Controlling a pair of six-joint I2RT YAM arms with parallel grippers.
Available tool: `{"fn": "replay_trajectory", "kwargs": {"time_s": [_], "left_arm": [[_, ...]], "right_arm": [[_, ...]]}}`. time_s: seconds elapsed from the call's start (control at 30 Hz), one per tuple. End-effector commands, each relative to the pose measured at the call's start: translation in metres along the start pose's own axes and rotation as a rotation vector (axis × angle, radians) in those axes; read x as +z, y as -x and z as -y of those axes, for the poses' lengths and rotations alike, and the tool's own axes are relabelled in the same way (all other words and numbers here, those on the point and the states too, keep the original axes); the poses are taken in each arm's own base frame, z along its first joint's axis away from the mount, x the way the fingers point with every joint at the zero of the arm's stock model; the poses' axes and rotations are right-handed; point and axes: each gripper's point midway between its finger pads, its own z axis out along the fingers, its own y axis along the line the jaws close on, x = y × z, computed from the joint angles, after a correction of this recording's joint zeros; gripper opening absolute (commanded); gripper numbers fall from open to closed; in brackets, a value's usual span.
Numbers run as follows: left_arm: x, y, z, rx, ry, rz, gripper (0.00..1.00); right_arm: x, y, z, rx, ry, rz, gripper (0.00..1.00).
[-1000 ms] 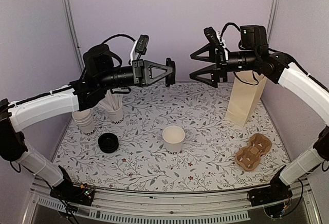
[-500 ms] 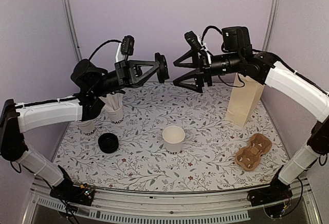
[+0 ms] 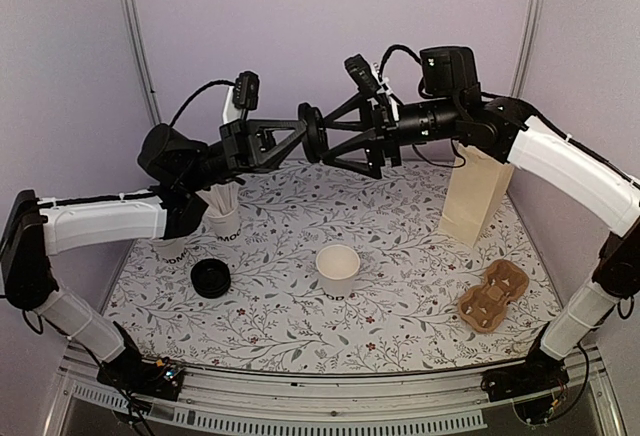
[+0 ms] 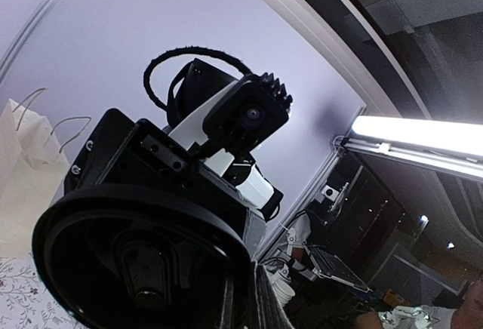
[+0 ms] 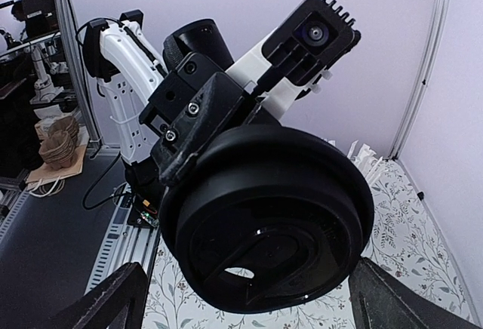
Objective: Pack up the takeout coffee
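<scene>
The takeout coffee's white paper cup [image 3: 338,269] stands lidless at the middle of the table, dark lettering at its foot. High above the table's back, my left gripper [image 3: 308,134] is shut on the rim of a round black lid [image 3: 313,132], held on edge. The same lid [image 5: 268,223] fills the right wrist view and shows again in the left wrist view [image 4: 128,257]. My right gripper [image 3: 338,136] faces it, open, with one finger above and one below the lid, not touching it.
A second black lid [image 3: 211,278] lies on the table at the left. Stacked lidless cups [image 3: 165,238] and a cup of white sticks [image 3: 224,214] stand at the back left. A paper bag [image 3: 478,191] stands at the back right, with a cardboard cup carrier [image 3: 492,296] in front of it.
Both arms have swung to the left. The left gripper carried the lid slightly to the left, and the open right gripper moved farther left until its fingers bracket the lid.
</scene>
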Motion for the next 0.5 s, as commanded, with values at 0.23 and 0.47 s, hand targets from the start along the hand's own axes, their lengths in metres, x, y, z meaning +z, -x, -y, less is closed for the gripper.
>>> {"fn": "replay_trajectory", "kwargs": {"time_s": [0.23, 0.47], "left_arm": [[-0.004, 0.001, -0.007, -0.007, -0.012, 0.026, 0.05], [-0.004, 0.000, -0.010, -0.019, -0.013, 0.026, 0.05]], "right_arm": [[0.013, 0.006, 0.000, 0.007, -0.005, 0.013, 0.91], [0.010, 0.015, 0.004, 0.027, -0.032, 0.030, 0.85]]}}
